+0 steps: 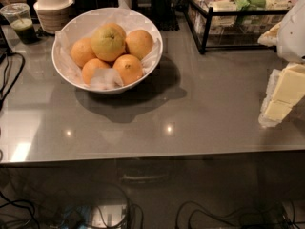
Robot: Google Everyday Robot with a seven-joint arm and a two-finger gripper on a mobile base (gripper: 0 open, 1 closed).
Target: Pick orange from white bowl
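Orange [108, 43] atop the heap in the white bowl [156, 51]; claw [284, 95] off at the right edge.

Pale yellow-green, dimpled, dark stem dot facing up, resting on four smaller deep-orange fruits [127, 68] over crinkled white paper; bowl toward the back left of the glossy grey desk [190, 118]. Claw low above the desk's right side, well apart from the bowl; open. Behind the bowl, stacked paper bowls [52, 6] and a plastic cup of green drink [18, 20]; at back right, a black wire rack [205, 27].
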